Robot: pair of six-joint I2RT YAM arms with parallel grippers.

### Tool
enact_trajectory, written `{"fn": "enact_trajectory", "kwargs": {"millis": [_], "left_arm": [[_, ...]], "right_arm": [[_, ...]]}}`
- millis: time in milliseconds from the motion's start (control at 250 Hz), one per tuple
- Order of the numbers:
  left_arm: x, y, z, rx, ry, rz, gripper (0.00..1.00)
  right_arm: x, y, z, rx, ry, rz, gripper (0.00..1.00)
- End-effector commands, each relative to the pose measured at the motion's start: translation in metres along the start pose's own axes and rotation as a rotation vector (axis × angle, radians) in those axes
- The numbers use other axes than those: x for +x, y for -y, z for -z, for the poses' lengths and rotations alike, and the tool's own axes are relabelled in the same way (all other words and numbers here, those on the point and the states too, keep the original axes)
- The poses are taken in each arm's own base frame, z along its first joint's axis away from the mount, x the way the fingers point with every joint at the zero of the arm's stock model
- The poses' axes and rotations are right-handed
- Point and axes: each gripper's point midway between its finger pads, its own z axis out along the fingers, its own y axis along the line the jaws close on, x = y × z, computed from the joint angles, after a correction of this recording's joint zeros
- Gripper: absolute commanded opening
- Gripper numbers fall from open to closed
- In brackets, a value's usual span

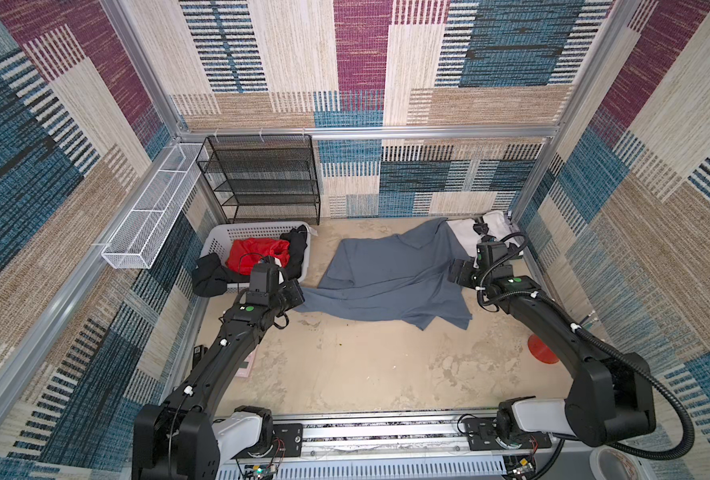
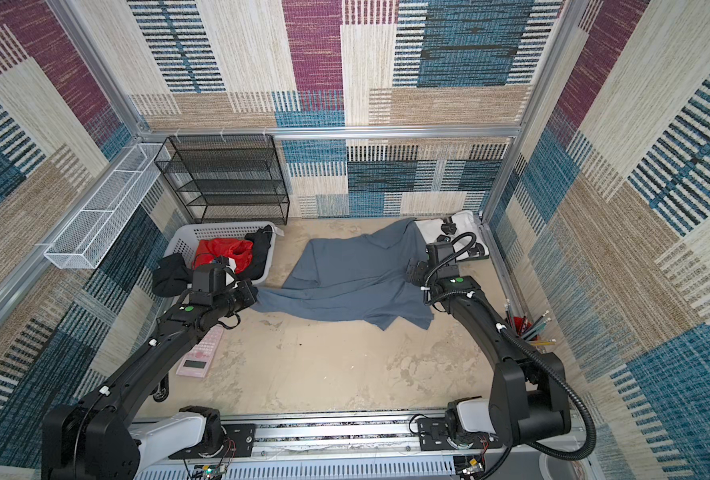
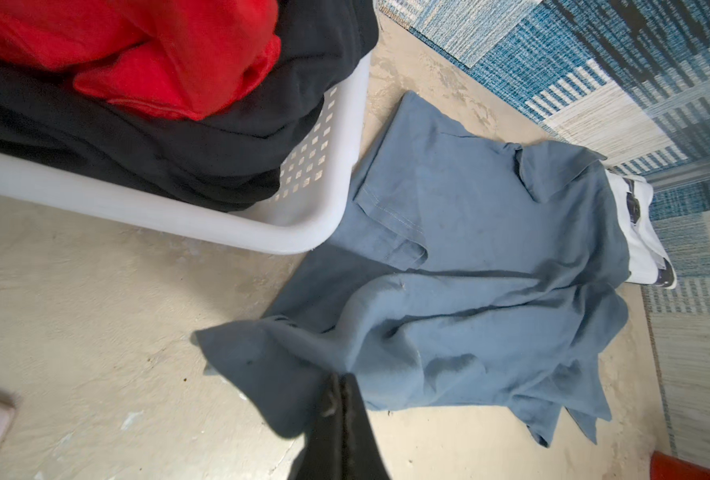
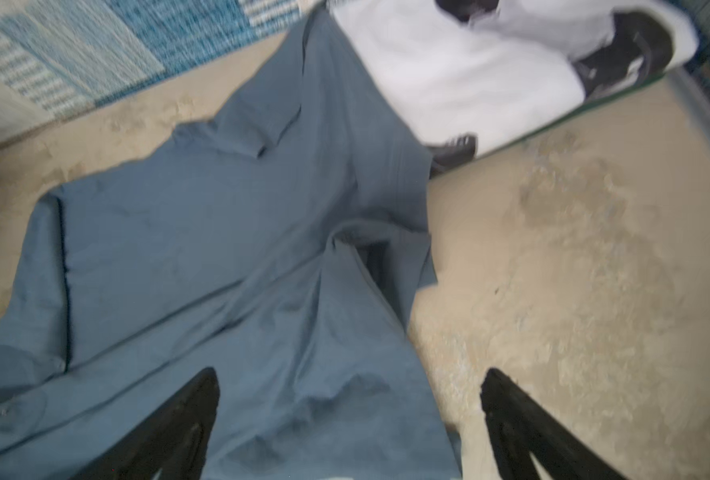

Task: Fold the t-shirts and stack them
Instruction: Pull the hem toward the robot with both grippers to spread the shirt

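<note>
The slate-grey t-shirt [image 1: 390, 278] [image 2: 353, 278] lies spread and wrinkled in the middle of the table. My left gripper [image 3: 338, 380] [image 1: 301, 297] is shut on its near-left corner, beside the basket. My right gripper [image 4: 350, 372] [image 1: 455, 272] stands open over the shirt's right edge, with cloth lying below the gap between the fingers. The white t-shirt with black patches [image 4: 449, 75] [image 1: 490, 232] sits folded in the far right corner, and the grey shirt overlaps it. A thin dark green edge [image 4: 594, 106] shows beneath the white one.
A white perforated basket [image 1: 220, 232] with red and black cloth stands at the far left. A black mesh shelf [image 1: 262, 178] and a white wire tray [image 1: 145, 224] line the walls. A pink calculator [image 2: 201, 353] lies near left, and a red cup of pencils [image 2: 524, 324] stands at the right.
</note>
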Motion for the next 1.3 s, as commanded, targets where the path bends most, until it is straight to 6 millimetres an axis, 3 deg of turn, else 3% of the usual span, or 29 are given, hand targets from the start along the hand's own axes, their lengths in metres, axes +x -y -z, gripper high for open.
{"fn": "enact_trajectory", "kwargs": {"millis": [0, 52, 248, 372, 448, 524, 612, 756, 792, 876, 1032, 1148, 1296], "left_arm": [[-0.009, 0.01, 0.001, 0.047, 0.029, -0.007, 0.0], [-0.009, 0.012, 0.001, 0.052, 0.029, -0.009, 0.0], [-0.01, 0.016, 0.001, 0.074, 0.031, -0.009, 0.0], [-0.007, 0.015, -0.002, 0.075, 0.021, -0.005, 0.0], [-0.007, 0.015, -0.003, 0.08, 0.024, -0.002, 0.0], [-0.005, 0.014, -0.005, 0.081, 0.026, 0.001, 0.0], [-0.003, 0.012, -0.007, 0.076, 0.021, -0.004, 0.0], [-0.001, 0.009, -0.009, 0.07, 0.018, -0.007, 0.0], [0.0, 0.01, -0.009, 0.075, 0.017, -0.006, 0.0], [0.0, 0.013, -0.007, 0.085, 0.01, -0.019, 0.0], [-0.001, 0.007, 0.006, 0.055, 0.038, -0.024, 0.0], [0.01, 0.0, 0.013, 0.045, 0.045, -0.009, 0.0], [0.032, -0.015, 0.02, 0.01, 0.017, -0.007, 0.0]], "right_arm": [[0.035, -0.001, -0.001, -0.055, -0.084, -0.076, 0.85], [0.053, 0.007, -0.004, -0.036, -0.115, -0.092, 0.82], [0.109, 0.029, -0.027, 0.024, -0.245, -0.118, 0.83], [0.121, 0.038, -0.037, 0.061, -0.266, -0.129, 0.83], [0.122, 0.043, -0.041, 0.079, -0.243, -0.129, 0.78], [0.126, 0.047, -0.044, 0.095, -0.252, -0.12, 0.61], [0.129, 0.049, -0.046, 0.105, -0.261, -0.108, 0.5], [0.129, 0.052, -0.046, 0.129, -0.276, -0.088, 0.09], [0.126, 0.051, -0.043, 0.132, -0.277, -0.084, 0.0], [0.117, 0.051, -0.027, 0.132, -0.244, -0.103, 0.0], [0.095, 0.048, 0.023, 0.133, -0.208, -0.129, 0.0], [0.068, 0.029, 0.056, 0.046, -0.152, -0.22, 0.0], [0.074, 0.029, 0.08, 0.048, -0.186, -0.32, 0.0]]}}
